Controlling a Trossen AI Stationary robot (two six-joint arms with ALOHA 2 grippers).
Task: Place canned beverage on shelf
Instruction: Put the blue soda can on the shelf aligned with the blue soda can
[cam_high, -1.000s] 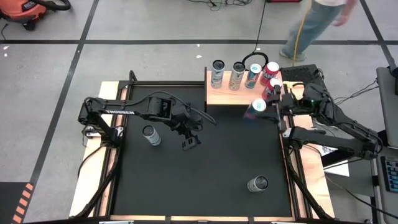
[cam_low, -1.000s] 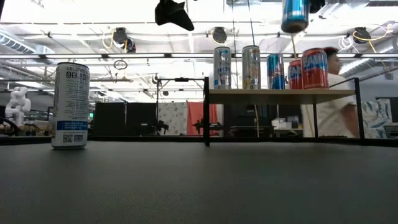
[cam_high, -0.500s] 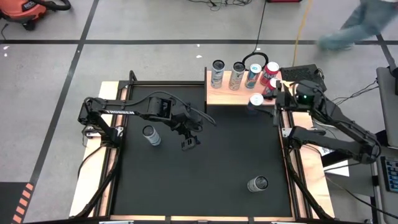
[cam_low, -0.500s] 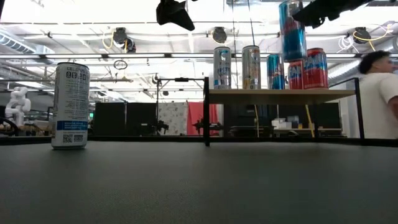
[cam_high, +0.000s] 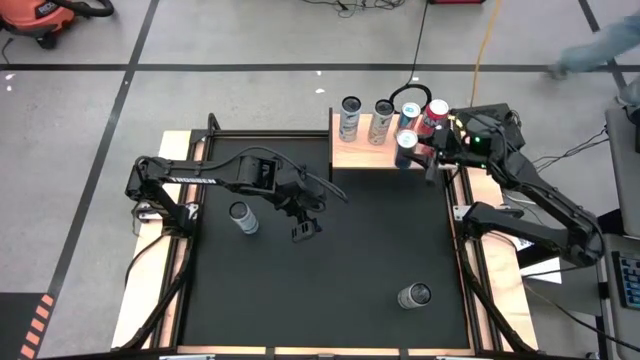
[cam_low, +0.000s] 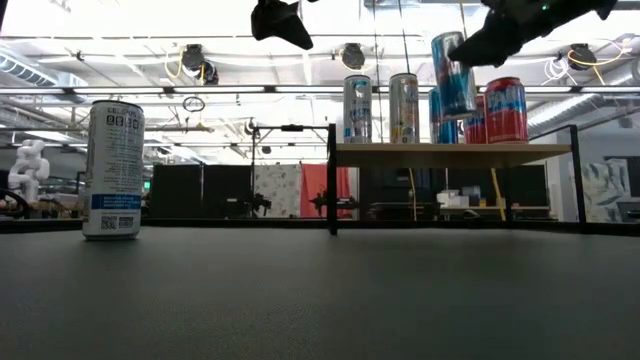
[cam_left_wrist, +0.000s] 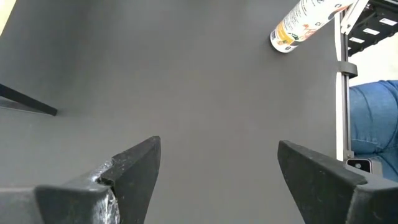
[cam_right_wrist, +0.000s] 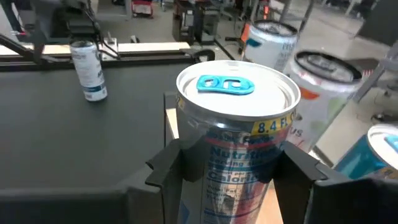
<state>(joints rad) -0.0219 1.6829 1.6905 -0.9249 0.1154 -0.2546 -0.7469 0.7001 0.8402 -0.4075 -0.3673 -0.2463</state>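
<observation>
My right hand (cam_high: 418, 152) is clamped on a blue can (cam_high: 406, 147), tilted above the front middle of the shelf. My left hand (cam_high: 303, 231) waits mid-surface, fingers apart.

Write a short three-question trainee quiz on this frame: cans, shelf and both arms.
1. True or false: the right gripper holds a can tilted above the shelf.
2. How many cans already stand on the shelf? A) two B) four C) six
3. Fill in: the left gripper hangs over the black mat with its jaws ____.

Key: 1. True; the blue-tabbed can is clamped and not yet set down. 2. B. 3. Open, holding nothing.
</observation>
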